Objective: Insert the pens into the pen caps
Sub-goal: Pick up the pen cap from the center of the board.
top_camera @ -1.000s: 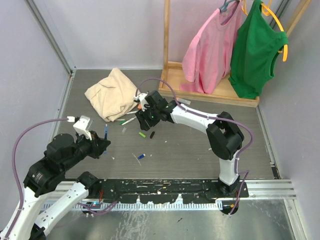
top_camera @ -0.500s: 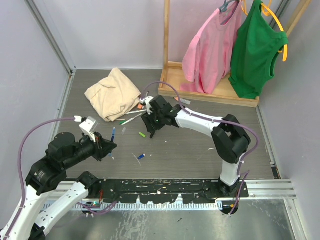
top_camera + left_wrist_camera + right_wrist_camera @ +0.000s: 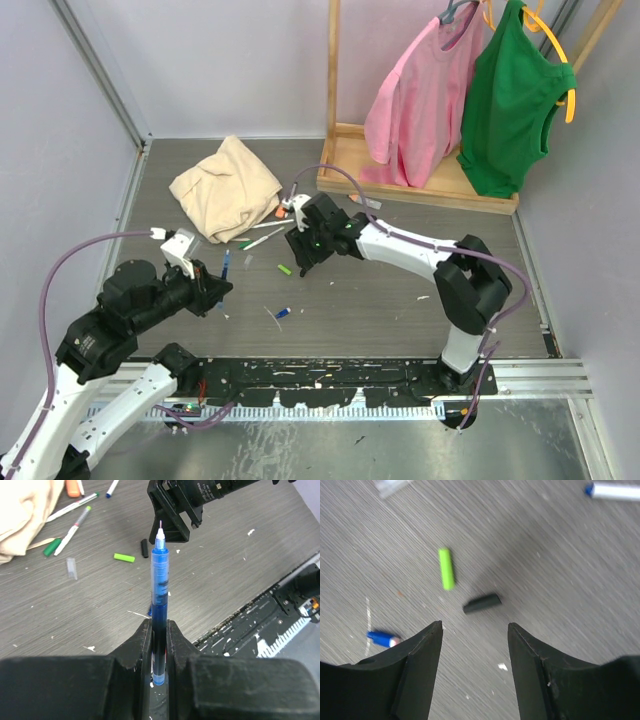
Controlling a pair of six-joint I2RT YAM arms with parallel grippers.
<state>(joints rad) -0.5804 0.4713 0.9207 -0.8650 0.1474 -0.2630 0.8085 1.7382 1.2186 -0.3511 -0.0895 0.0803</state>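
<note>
My left gripper (image 3: 159,625) is shut on a blue pen (image 3: 160,580), tip pointing away, held above the floor; both show in the top view, the gripper (image 3: 213,287) and the pen (image 3: 227,266). My right gripper (image 3: 475,630) is open and empty, hovering just short of a black cap (image 3: 481,603). A light green cap (image 3: 446,568) lies beside the black cap, and a blue cap (image 3: 382,638) lies to the left. In the top view the right gripper (image 3: 300,260) partly hides the black cap. Other pens (image 3: 74,527) lie near the cloth, with a dark green cap (image 3: 51,547) and an orange cap (image 3: 73,487).
A beige cloth (image 3: 225,185) lies at the back left. A wooden clothes rack base (image 3: 420,175) stands at the back right with a pink top (image 3: 420,90) and a green top (image 3: 510,100) hanging. A clear cap (image 3: 72,567) lies on the floor. Walls close both sides.
My right gripper has moved slightly right, above the black and green caps. My left gripper has shifted slightly right, still holding the blue pen.
</note>
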